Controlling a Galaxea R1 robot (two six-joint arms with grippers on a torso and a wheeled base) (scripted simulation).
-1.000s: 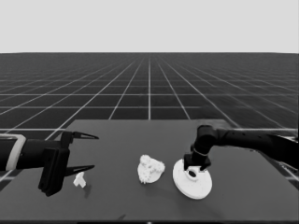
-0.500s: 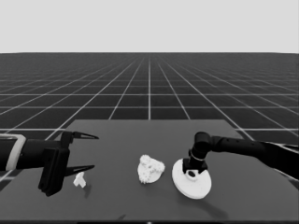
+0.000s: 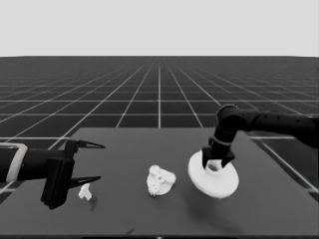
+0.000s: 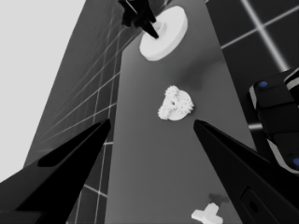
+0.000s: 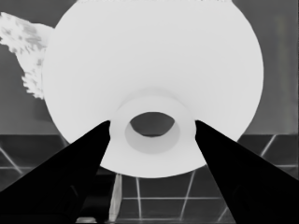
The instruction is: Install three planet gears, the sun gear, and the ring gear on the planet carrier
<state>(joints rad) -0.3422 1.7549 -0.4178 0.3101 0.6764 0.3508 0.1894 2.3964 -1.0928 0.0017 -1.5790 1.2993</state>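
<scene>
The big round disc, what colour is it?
White: the larger round part, clearest in the right wrist view.

Bare table [image 3: 124, 149] behind gear cluster [image 3: 160, 180]

The smaller round part [image 3: 160, 181] is mostly hidden under the gears [image 4: 174, 103] on it, and their count cannot be told: in the head view they merge into one white lump. The larger round part [image 3: 213, 176] has its raised middle partly covered by the right gripper [image 3: 217, 165]; whether that part touches the table is unclear. In the right wrist view its far rim [image 5: 154, 4] is cut off by the edge, and the gears [image 5: 25, 51] show only as a blurred toothed patch beside it. The thin white piece [image 4: 205, 215] is cut off in the left wrist view. The left arm [image 3: 20, 164] runs out at the left edge.
</scene>
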